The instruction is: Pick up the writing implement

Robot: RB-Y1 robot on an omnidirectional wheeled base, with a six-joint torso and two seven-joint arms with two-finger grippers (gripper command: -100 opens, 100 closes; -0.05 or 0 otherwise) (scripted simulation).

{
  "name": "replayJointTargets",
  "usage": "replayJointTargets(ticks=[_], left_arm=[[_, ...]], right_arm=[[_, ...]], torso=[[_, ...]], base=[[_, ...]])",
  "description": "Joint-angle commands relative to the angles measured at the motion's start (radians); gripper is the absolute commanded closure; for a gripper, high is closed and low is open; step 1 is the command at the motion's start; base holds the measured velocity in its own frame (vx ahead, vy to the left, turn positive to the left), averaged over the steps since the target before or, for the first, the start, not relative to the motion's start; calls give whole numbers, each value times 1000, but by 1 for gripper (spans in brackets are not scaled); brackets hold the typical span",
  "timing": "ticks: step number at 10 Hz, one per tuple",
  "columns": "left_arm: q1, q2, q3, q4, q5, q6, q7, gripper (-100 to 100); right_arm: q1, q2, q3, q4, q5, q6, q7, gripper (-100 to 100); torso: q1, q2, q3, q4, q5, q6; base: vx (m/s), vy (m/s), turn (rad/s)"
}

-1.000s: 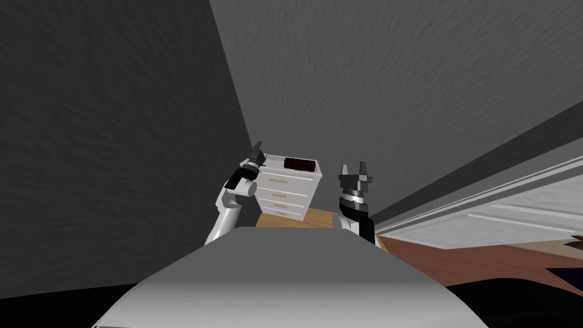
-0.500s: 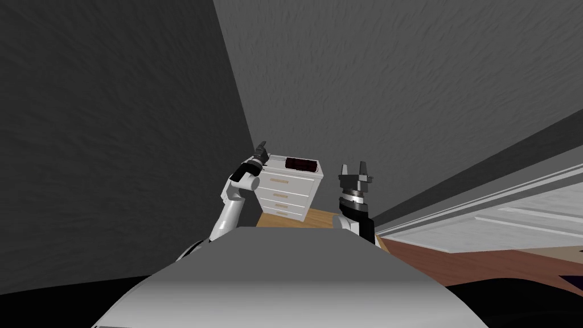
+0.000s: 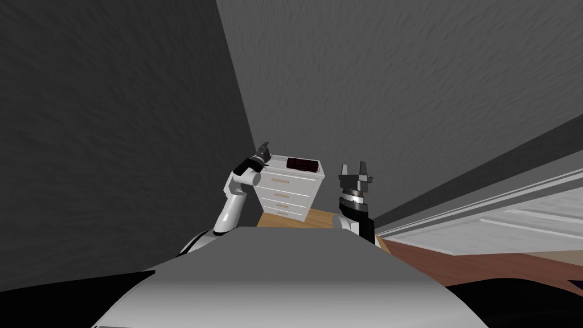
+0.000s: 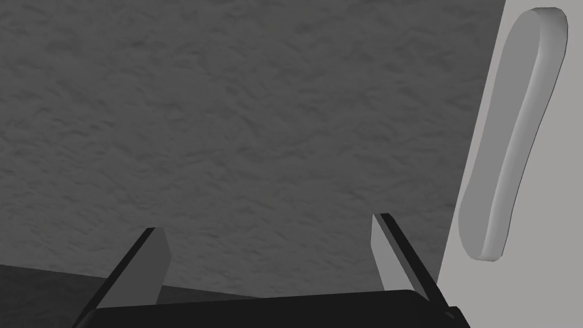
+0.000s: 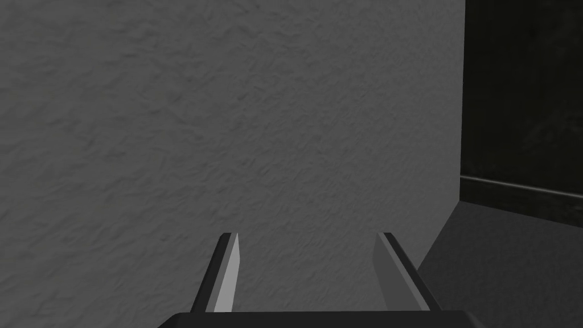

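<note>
A white dresser (image 3: 287, 188) with several drawers stands in the corner ahead. A dark red object (image 3: 302, 164) lies on its top; I cannot tell what it is. My left gripper (image 3: 265, 148) is raised at the dresser's top left corner, apart from the dark red object. In the left wrist view this gripper (image 4: 267, 225) stands open and empty before a grey wall, with a light grey panel (image 4: 561, 188) bearing a long rounded handle-like piece (image 4: 515, 136) just beside one finger. My right gripper (image 3: 353, 166) is held up right of the dresser, open (image 5: 306, 234) and empty.
Two dark grey walls meet behind the dresser. A tan wooden surface (image 3: 321, 216) lies at the dresser's foot. To the right run a white moulded panel (image 3: 512, 213) and reddish brown floor (image 3: 455, 262).
My left arm has stretched forward and to the right, bringing its gripper closer to the dresser's top corner. The right arm has stayed still.
</note>
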State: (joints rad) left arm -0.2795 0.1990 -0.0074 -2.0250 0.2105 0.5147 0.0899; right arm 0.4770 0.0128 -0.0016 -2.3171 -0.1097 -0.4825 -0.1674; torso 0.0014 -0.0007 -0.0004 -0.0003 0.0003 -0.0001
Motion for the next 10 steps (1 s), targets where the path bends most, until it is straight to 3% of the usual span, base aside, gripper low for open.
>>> replayJointTargets(ticks=[1, 2, 3, 5, 6, 8, 9, 10], left_arm=[[-45, -5, -2, 27, -4, 50, 8, -100], [-45, -5, -2, 27, -4, 75, 8, -100], [-92, -3, -1, 66, -2, 104, 25, -100], [-106, -3, -1, 66, -2, 160, 25, -100], [-148, -2, 0, 107, -1, 193, 42, -100], [-166, -2, 0, 107, -1, 246, 42, -100], [-215, -2, 1, 150, -1, 284, 58, -100], [-225, -2, 1, 150, -1, 313, 58, -100]], right_arm=[[0, 0, 0, 0, 0, 0, 0, 0], [0, 0, 0, 0, 0, 0, 0, 0], [0, 0, 0, 0, 0, 0, 0, 0], [0, 0, 0, 0, 0, 0, 0, 0], [0, 0, 0, 0, 0, 0, 0, 0], [0, 0, 0, 0, 0, 0, 0, 0], [0, 0, 0, 0, 0, 0, 0, 0], [0, 0, 0, 0, 0, 0, 0, 0]], torso=[[0, 0, 0, 0, 0, 0], [0, 0, 0, 0, 0, 0], [-1, 0, 0, 0, 0, 0], [0, 0, 0, 0, 0, 0], [0, 0, 0, 0, 0, 0], [1, 0, 0, 0, 0, 0], [0, 0, 0, 0, 0, 0], [0, 0, 0, 0, 0, 0]], base=[[0, 24, 18], [1, 12, -4], [2, 25, 31], [4, 21, 2], [3, 32, 24], [4, 23, 1], [4, 29, 14], [3, 34, 4]])
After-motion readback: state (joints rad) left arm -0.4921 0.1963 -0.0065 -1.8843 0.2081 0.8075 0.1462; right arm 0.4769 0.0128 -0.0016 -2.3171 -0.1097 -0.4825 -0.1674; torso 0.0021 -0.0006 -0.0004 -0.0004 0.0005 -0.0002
